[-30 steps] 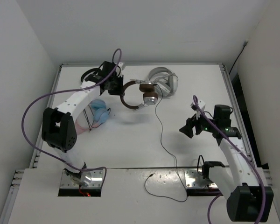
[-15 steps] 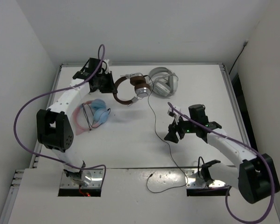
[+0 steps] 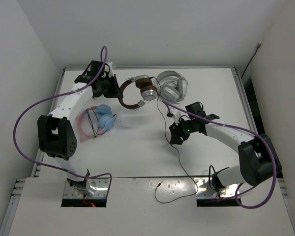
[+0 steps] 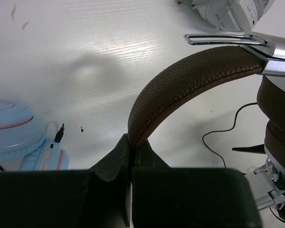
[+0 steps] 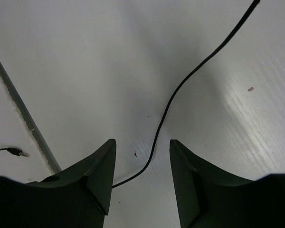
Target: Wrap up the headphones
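The headphones (image 3: 137,93), with brown headband and silver earcups, hang lifted at the table's back middle. My left gripper (image 3: 112,89) is shut on the brown headband (image 4: 180,83), which rises from between its jaws (image 4: 130,142). A silver earcup (image 4: 280,52) shows at the right edge. The thin black cable (image 3: 166,125) trails from the earcup toward the near edge, its plug (image 3: 159,185) lying on the front ledge. My right gripper (image 3: 175,136) is open and hovers over the cable (image 5: 180,90), which runs between its fingers without touching them.
A white and grey pair of headphones (image 3: 173,86) lies just right of the brown pair. A light blue and pink pair (image 3: 99,118) lies on the left, also in the left wrist view (image 4: 19,137). A seam (image 5: 19,109) marks the front ledge.
My right gripper has moved left and down from the right side to above the cable. My left gripper carried the headphones slightly left and back, then slowed down.
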`<state>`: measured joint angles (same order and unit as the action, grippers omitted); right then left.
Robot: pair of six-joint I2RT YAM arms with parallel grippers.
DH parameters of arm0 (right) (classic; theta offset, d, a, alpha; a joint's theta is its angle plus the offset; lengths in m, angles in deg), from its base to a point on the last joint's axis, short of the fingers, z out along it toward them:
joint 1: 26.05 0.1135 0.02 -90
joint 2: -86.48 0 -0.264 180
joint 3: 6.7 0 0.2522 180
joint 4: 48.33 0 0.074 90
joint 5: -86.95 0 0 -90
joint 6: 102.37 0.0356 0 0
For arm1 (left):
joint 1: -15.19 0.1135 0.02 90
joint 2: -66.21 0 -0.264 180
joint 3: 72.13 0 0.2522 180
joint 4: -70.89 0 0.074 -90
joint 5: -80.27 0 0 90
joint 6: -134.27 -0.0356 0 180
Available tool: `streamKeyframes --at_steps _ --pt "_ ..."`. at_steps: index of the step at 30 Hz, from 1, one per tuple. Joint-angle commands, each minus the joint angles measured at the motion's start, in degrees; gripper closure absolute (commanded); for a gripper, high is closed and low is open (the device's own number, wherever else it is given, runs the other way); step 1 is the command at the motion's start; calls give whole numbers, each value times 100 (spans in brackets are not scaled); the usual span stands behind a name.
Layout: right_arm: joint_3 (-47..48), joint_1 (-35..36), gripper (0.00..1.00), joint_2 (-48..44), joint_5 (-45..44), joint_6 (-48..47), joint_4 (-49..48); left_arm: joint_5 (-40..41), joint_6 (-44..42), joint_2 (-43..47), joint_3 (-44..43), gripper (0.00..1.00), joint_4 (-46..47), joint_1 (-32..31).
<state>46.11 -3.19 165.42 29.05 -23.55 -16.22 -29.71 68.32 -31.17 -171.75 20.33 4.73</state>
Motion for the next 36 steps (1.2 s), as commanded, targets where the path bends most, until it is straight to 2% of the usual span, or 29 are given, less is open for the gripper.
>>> streamKeyframes --at_steps 1,8,14,21,23,28,36 --pt "630 9 50 367 -18 -454 1080 -251 161 246 -255 100 269 123" --pt "709 176 50 438 -625 -692 1610 -304 161 246 -308 100 269 228" --pt "833 588 48 771 -1161 -509 1663 -251 337 132 -422 100 269 343" --pt "947 642 50 1167 -1355 -377 1550 -365 451 27 -422 100 269 571" --pt "999 642 53 1229 -1495 -307 1496 -427 451 26 -370 100 269 623" --pt "1175 642 54 1431 -1549 -8 1180 -532 574 -26 -247 100 322 677" --pt "1351 642 54 1791 -1171 203 1022 -638 680 -26 -123 100 445 677"
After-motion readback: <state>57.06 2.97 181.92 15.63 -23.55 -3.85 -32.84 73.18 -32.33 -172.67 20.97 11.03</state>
